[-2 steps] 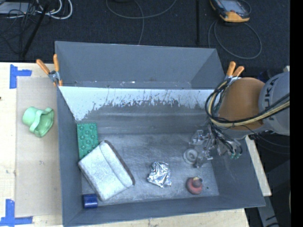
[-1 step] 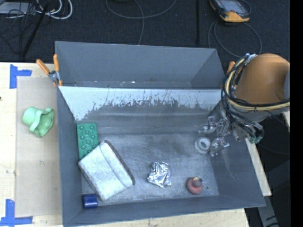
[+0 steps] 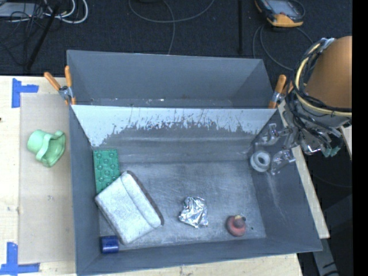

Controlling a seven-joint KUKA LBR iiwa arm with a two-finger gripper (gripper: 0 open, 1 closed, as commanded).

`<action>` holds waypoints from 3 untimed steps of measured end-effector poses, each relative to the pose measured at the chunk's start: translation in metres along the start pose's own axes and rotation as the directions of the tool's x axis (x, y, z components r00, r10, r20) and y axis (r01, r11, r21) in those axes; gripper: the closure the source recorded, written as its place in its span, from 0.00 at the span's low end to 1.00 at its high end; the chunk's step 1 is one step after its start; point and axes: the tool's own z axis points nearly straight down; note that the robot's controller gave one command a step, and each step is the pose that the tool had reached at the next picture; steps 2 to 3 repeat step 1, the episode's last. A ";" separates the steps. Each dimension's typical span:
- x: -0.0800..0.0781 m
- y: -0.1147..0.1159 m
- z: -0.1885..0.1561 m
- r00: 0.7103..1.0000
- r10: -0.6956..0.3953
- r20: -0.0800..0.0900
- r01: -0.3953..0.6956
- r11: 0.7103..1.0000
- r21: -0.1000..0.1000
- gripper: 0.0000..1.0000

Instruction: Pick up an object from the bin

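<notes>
Looking down into the grey metal bin (image 3: 172,96): the arm (image 3: 330,73) comes in from the view's right, and the claw (image 3: 270,154) hangs over the bin's right-hand sloping wall, close to the rim. How far the claw is open cannot be told from this side, nor whether it has hold of anything. A pale ring-shaped piece (image 3: 260,161) shows at the claw's lower left end; whether it belongs to the claw or is a loose thing cannot be told. Bare sloping metal lies beneath the claw.

Nearest to the claw, down toward the bin's near wall and slightly to its left in the view, lies a small red rounded thing (image 3: 236,225). Farther left of the claw, on the same stretch of floor, sits a crumpled ball of silver foil (image 3: 193,211), apart from the red thing. Well away from the claw, at the left of the floor, a white folded cloth (image 3: 127,207) lies aslant. A green studded block (image 3: 106,168) lies just beyond the cloth's upper end, touching or nearly touching it. A small blue thing (image 3: 109,244) sits at the cloth's lower end, in the bin's near left corner. Outside the bin, farthest from the claw, a pale green thing (image 3: 46,147) rests on the bench (image 3: 40,223).
</notes>
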 end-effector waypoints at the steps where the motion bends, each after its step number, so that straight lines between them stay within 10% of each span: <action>1: -0.025 -0.003 -0.013 0.999 0.046 -0.004 -0.046 0.999 -0.003 1.00; 3: -0.025 -0.003 -0.013 0.999 0.046 -0.004 -0.046 0.999 -0.003 1.00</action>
